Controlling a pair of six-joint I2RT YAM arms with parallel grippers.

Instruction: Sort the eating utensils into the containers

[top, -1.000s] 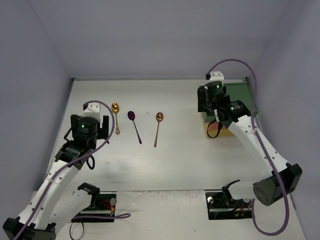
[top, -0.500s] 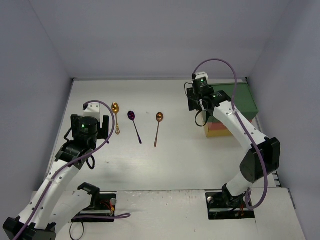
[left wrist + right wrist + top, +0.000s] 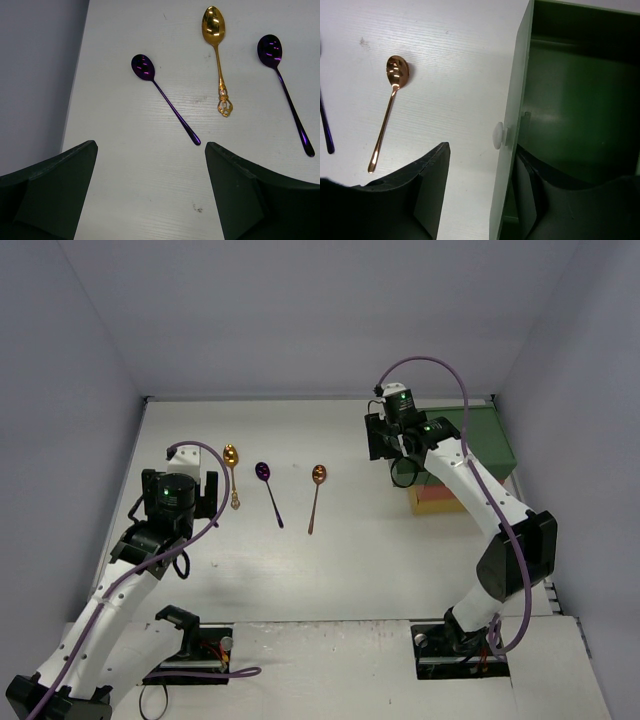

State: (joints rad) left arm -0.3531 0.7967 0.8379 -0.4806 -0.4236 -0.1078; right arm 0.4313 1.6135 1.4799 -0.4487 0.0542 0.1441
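Three spoons show in the top view: gold (image 3: 232, 472), purple (image 3: 269, 492) and copper (image 3: 316, 496). The left wrist view shows the gold spoon (image 3: 217, 55), that purple spoon (image 3: 286, 92) and a second purple spoon (image 3: 164, 98), which my left arm hides from above. My left gripper (image 3: 185, 490) (image 3: 150, 146) hangs open and empty, near of them. The container block (image 3: 478, 436) stands at the right, green over red-orange (image 3: 445, 496) and yellow. Its green drawer (image 3: 570, 105) is pulled open. My right gripper (image 3: 384, 447) (image 3: 482, 150) is half open, its jaws astride the drawer's front panel (image 3: 512, 125) below the white knob (image 3: 498, 135).
Grey walls close the table on the left, far and right sides. The copper spoon (image 3: 387, 117) lies left of the open drawer. The arm bases sit at the near edge.
My right gripper has moved left from over the block to the green drawer's front. The right arm now stands more upright. The left arm and the spoons have not moved.
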